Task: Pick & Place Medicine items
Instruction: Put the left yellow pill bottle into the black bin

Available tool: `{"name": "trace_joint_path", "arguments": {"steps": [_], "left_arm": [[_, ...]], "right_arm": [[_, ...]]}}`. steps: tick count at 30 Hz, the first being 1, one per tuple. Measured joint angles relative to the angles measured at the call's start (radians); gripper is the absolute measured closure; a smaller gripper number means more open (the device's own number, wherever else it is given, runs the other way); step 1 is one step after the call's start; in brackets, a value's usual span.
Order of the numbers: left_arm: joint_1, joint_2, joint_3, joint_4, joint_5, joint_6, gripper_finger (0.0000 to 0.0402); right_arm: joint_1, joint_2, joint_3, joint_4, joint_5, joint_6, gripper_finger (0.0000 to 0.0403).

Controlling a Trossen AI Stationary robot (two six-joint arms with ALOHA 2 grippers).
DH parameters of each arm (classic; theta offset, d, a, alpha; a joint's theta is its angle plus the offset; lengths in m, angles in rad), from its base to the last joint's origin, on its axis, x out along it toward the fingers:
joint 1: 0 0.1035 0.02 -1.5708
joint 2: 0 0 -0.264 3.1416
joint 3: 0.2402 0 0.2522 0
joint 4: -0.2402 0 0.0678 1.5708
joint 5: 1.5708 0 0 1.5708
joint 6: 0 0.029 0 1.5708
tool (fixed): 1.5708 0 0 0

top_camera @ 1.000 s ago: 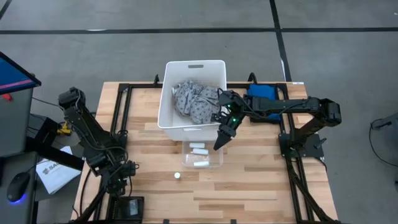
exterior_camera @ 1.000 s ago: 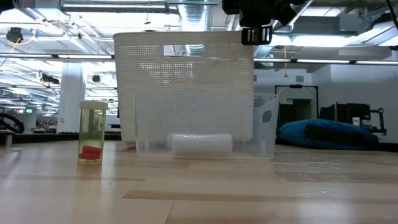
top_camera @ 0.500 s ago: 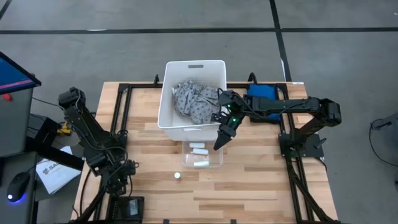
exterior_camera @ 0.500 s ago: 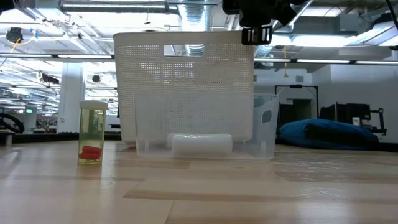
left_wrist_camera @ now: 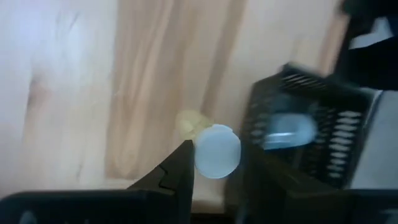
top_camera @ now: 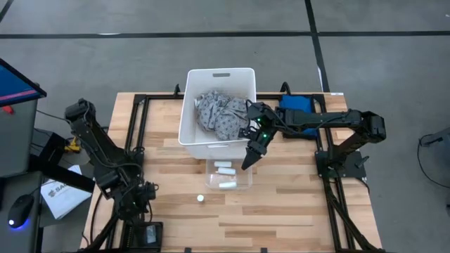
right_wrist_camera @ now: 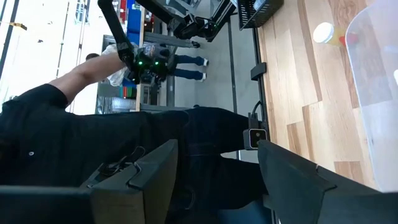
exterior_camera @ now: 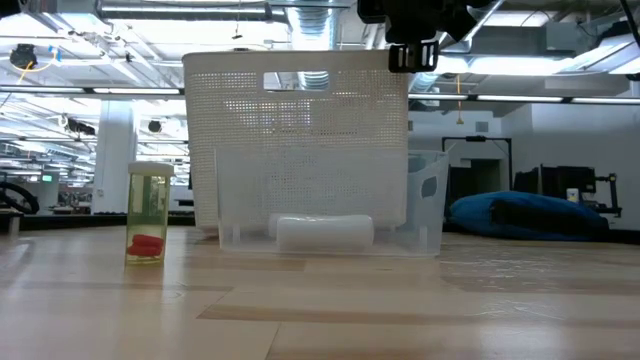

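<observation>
Bottle [exterior_camera: 151,215] held in the left pincer [top_camera: 145,195]: likely light, stiff, slick, easily tipped. Keep gripping its sides under the cap. Right pincer [top_camera: 249,159] spread, waiting.

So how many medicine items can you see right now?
At least 5. Three white cylinders lie in the clear container before the white bin; one small bottle stands on the table, another is in my left pincer. The cloth may hide more.
</observation>
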Motion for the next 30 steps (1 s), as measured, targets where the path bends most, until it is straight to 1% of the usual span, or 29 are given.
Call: {"name": "trace_joint_path", "arguments": {"steps": [5, 8, 11, 13, 16, 21, 24, 26, 30], "left_arm": [[0.05, 0.0, 0.083, 0.014, -0.013, 0.07, 0.0297], [0.059, 0.0, 0.137, 0.023, -0.004, 0.079, 0.0297], [0.048, 0.0, 0.172, 0.036, 0.006, 0.056, 0.0297], [0.033, 0.0, 0.182, 0.069, 0.03, 0.037, 0.0297], [0.0, 0.011, 0.182, 0.102, 0.052, -0.028, 0.0297], [-0.06, 0.071, 0.182, 0.166, 0.054, -0.101, 0.0297], [-0.085, 0.125, 0.182, 0.199, 0.082, -0.118, 0.0297], [-0.098, 0.166, 0.182, 0.191, 0.101, -0.158, 0.0297], [-0.12, 0.238, 0.182, 0.195, 0.107, -0.218, 0.0296]], "right_arm": [[0.0, 0.0, 0.0, 0.0, 0.0, -0.001, 0.0183], [0.001, 0.0, 0.0, 0.0, 0.0, -0.003, 0.0183], [0.004, 0.0, 0.0, 0.0, 0.0, -0.004, 0.0183], [0.005, 0.0, 0.0, 0.0, 0.001, -0.007, 0.0183], [0.005, 0.0, 0.0, 0.0, -0.001, -0.014, 0.0183], [0.007, 0.0, 0.0, 0.0, -0.002, -0.022, 0.0183], [0.008, 0.0, 0.0, -0.001, -0.001, -0.022, 0.0183], [0.008, 0.0, 0.0, -0.001, -0.002, -0.021, 0.0183], [0.008, 0.0, 0.0, -0.001, -0.003, -0.019, 0.0183]]}}
